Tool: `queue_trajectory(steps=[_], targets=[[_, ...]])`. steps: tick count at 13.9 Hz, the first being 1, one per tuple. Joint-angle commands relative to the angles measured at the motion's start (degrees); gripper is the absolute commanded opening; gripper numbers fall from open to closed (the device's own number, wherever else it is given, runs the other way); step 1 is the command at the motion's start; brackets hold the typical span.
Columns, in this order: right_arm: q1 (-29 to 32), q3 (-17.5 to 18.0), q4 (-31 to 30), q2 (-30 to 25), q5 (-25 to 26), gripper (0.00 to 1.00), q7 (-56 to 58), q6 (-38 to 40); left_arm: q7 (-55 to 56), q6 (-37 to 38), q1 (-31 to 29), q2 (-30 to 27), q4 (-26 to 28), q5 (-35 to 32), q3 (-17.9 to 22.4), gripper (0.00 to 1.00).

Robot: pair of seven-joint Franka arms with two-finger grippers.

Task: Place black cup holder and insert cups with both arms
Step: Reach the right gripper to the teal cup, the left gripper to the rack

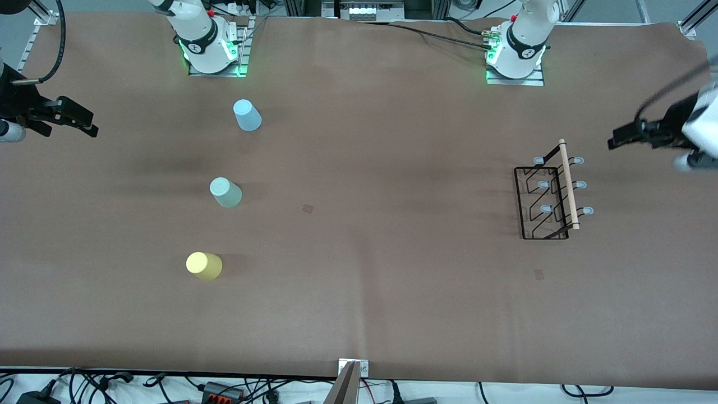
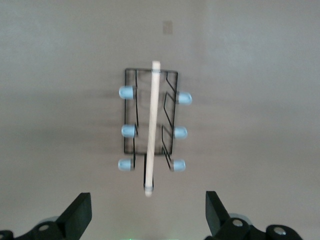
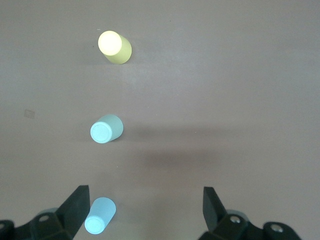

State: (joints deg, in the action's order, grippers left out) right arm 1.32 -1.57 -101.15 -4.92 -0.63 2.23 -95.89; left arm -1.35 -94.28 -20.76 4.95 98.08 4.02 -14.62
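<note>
The black cup holder [image 1: 552, 193] stands on the brown table toward the left arm's end, its wooden rod handle [image 1: 567, 185] on top and grey-tipped pegs on both sides. My left gripper [image 1: 617, 137] hangs open and empty over the table end beside it. In the left wrist view the holder [image 2: 150, 120] lies ahead of the open gripper [image 2: 148, 215]. Three cups stand toward the right arm's end: light blue [image 1: 247, 115] farthest from the front camera, pale green [image 1: 225, 192], yellow [image 1: 204, 265] nearest. My right gripper [image 1: 84, 120] is open and empty, off to their side, above the table.
The white bases of two other arms stand along the back edge. A metal clamp [image 1: 352, 373] and cables lie at the front edge. Bare brown covering [image 1: 381, 196] spans between the cups and the holder.
</note>
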Motion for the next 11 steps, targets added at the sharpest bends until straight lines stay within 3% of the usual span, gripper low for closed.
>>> queue_trajectory(steps=[1, 4, 9, 11], targets=[[-0.2, 0.1, 0.2, 0.1, -0.6, 1.00, -0.2, 0.4, -4.9, -8.9, -1.2, 3.0, 5.4, 1.4, 0.0, 1.00], [-0.5, 0.4, 0.2, 3.4, -0.6, 1.00, -0.3, 0.2, -7.5, -14.8, -1.3, 4.4, 9.8, 1.2, 0.0, 1.00], [-1.2, 0.5, 0.3, 8.5, -0.8, 1.00, -0.3, 0.3, -7.1, -15.8, -0.6, 7.6, 10.6, 0.9, -0.6, 1.00], [-3.3, 0.5, 0.2, 10.3, -0.9, 1.00, -0.4, 0.6, -7.0, -16.0, -0.6, 7.7, 11.8, 0.9, -0.6, 0.91]])
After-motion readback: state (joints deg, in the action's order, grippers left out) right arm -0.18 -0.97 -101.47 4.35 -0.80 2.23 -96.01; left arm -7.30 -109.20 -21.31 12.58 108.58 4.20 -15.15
